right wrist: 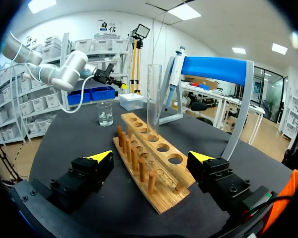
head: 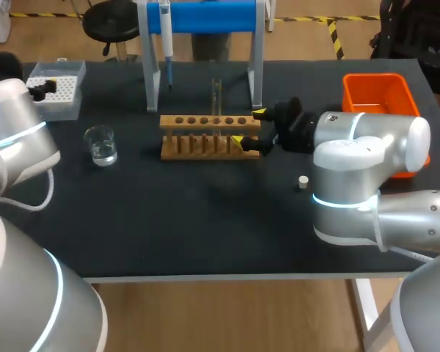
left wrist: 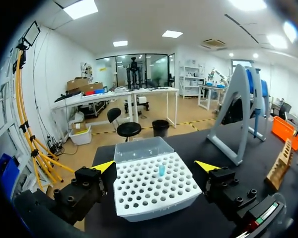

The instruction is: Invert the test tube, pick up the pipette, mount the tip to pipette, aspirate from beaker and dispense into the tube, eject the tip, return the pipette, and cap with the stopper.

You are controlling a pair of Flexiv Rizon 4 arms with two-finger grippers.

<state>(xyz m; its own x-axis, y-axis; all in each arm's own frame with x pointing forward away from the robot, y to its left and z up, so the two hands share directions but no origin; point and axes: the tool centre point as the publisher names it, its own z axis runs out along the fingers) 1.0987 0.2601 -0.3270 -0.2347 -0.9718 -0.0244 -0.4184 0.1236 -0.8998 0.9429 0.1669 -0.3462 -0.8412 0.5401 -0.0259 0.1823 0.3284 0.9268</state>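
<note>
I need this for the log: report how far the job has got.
Done, it seems: the test tube stands upright in the rack, and the right gripper is open at the rack's end. In hand: the left gripper hangs open over the tip box. Left: the pipette hangs on its stand, the beaker stands by itself, and the stopper lies on the table.

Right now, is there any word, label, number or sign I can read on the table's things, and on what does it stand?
No text can be read.
On the pipette: any print is too small to tell.
On the beaker: no legible marks or numbers.
On the tip box, the wooden rack and the orange bin: no text shows.
</note>
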